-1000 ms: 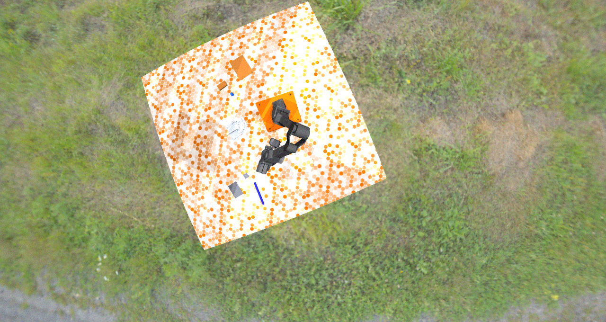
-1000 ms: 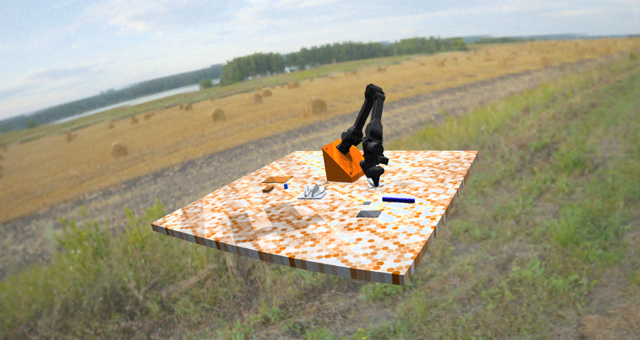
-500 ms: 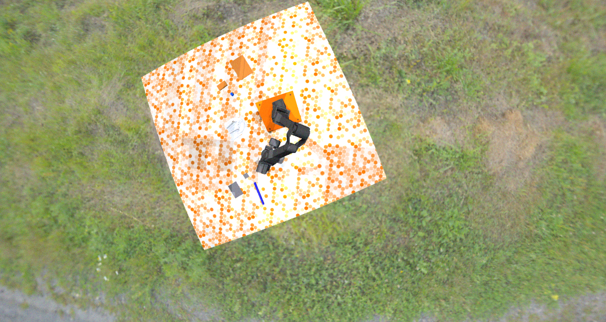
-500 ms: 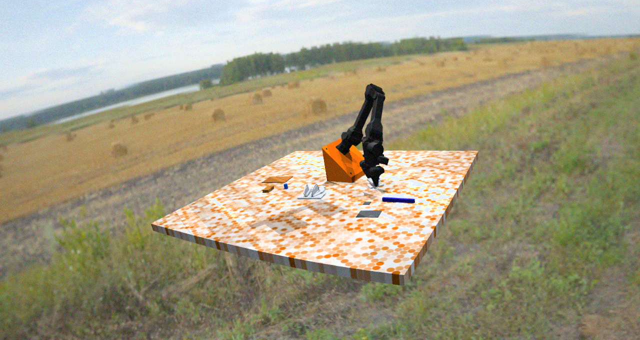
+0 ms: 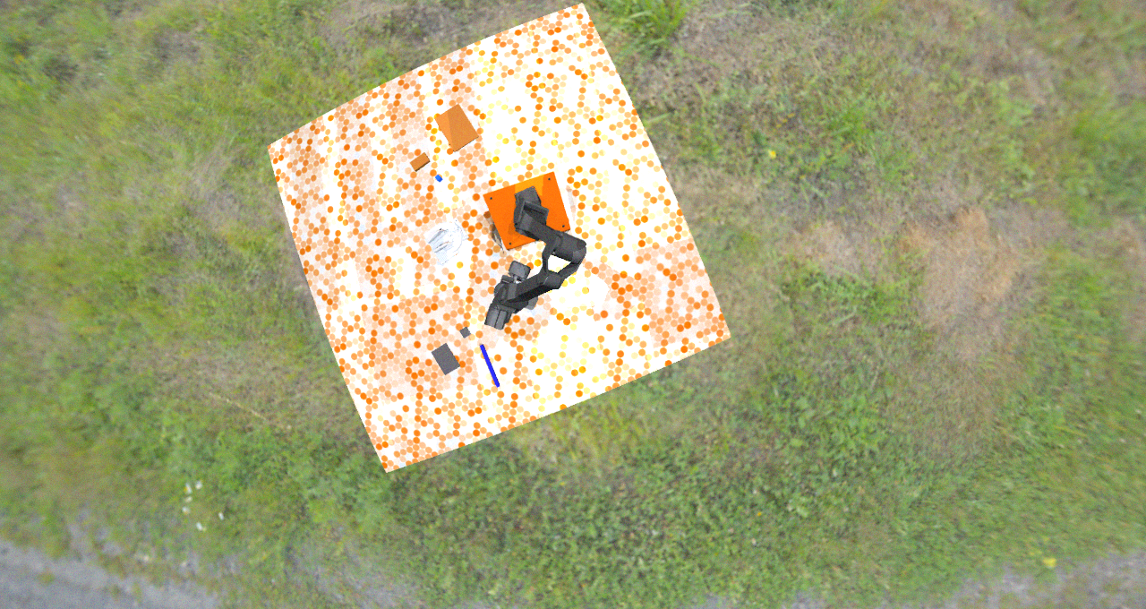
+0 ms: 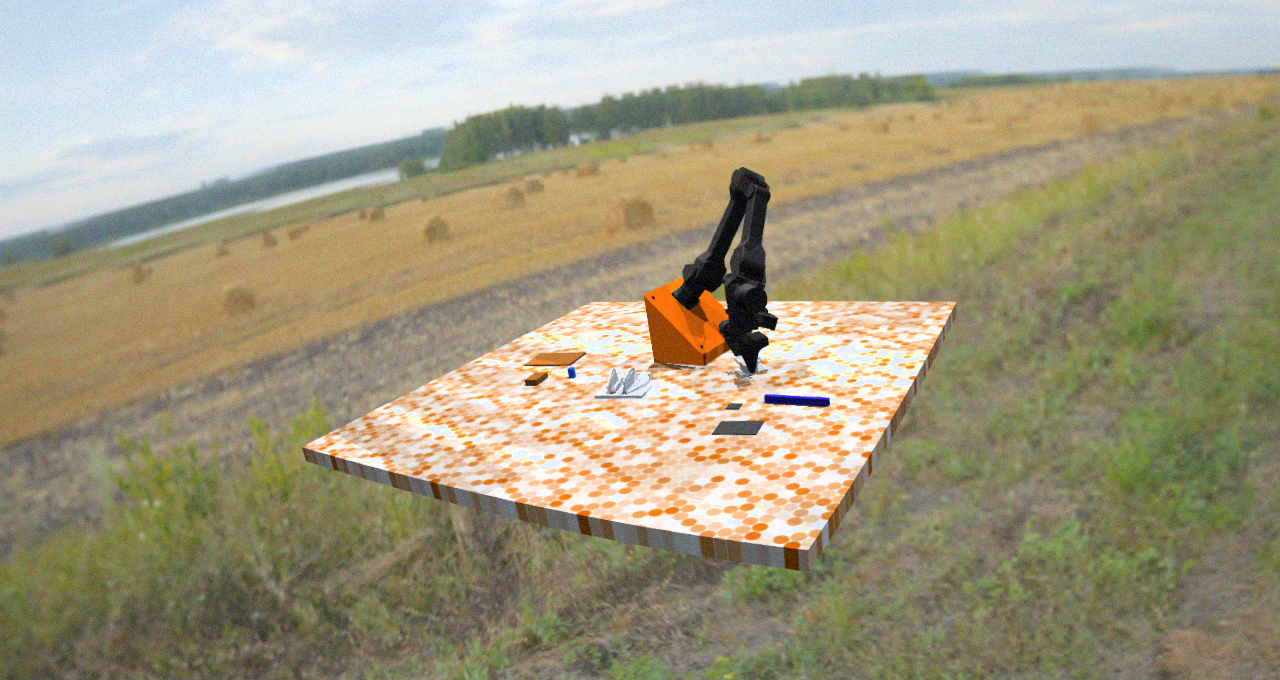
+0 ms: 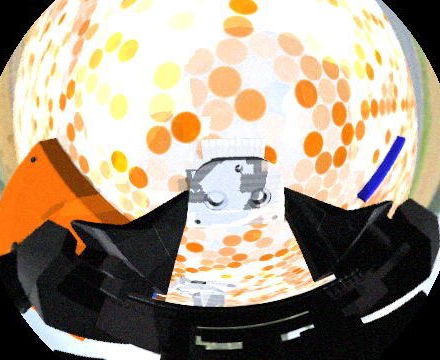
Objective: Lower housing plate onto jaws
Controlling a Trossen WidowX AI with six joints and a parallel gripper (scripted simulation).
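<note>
On the patterned table (image 5: 664, 285) (image 6: 554, 461) (image 7: 220, 20), one table in all: 1 arm (image 5: 565, 248) (image 6: 723, 237); 1 orange arm base (image 5: 500, 209) (image 6: 664, 336) (image 7: 20, 200). Pale pieces, 2: a plate with two round holes (image 7: 220, 182), and a base with upright jaws (image 5: 447, 241) (image 6: 623, 384) (image 7: 207, 295). Flat dark pieces, 2: larger rectangle (image 5: 445, 358) (image 6: 737, 427), smaller square (image 5: 465, 332) (image 6: 733, 405). Brown-orange pieces, 2: broad slab (image 5: 457, 127) (image 6: 555, 358), small block (image 5: 420, 161) (image 6: 535, 378). Blue pieces, 2: long bar (image 5: 489, 364) (image 6: 796, 399) (image 7: 381, 169), small peg (image 5: 439, 178) (image 6: 571, 371).
</note>
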